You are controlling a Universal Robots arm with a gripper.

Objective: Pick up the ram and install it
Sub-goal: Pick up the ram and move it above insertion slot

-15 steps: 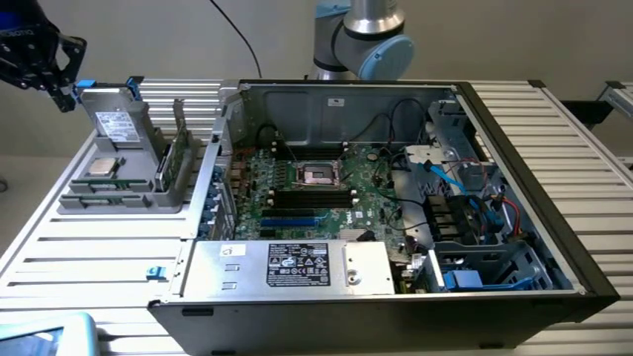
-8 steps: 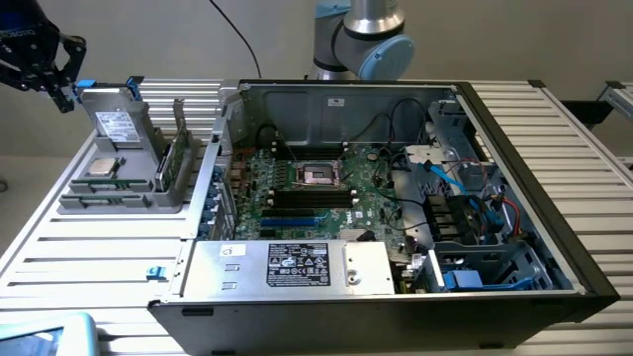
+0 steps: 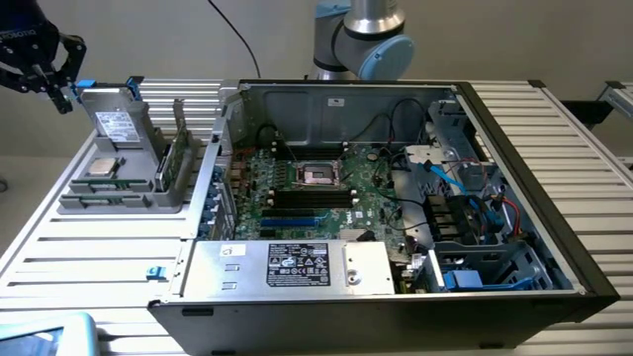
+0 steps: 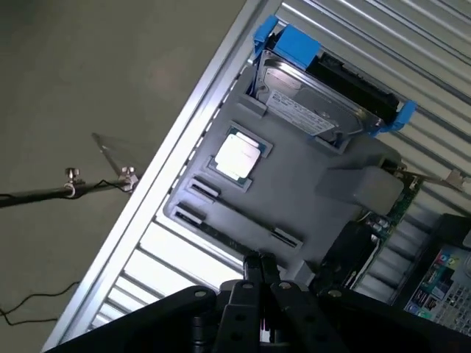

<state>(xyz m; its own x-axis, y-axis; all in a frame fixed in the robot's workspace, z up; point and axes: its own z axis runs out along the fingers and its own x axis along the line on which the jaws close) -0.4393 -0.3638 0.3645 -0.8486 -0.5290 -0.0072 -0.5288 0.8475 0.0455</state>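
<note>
The ram (image 3: 102,199) is a thin green stick lying on edge in a front slot of the grey holder (image 3: 129,194), at the exterior view's left. In the wrist view the ram (image 4: 239,220) reads as a long dark line across that holder (image 4: 309,191), beyond my fingertips. My gripper (image 3: 55,85) hangs high up, above the front part of the holder, touching nothing. Its two fingers (image 4: 250,276) meet at their tips with nothing between them. The black motherboard slots (image 3: 311,197) lie inside the open computer case (image 3: 514,159).
The holder also carries a square silver processor chip (image 4: 238,157), a grey drive with a white label (image 4: 309,110) in blue brackets, and an upright green card (image 3: 174,159). A power supply (image 3: 292,265) fills the case front. The slatted table (image 3: 99,252) ends just left of the holder.
</note>
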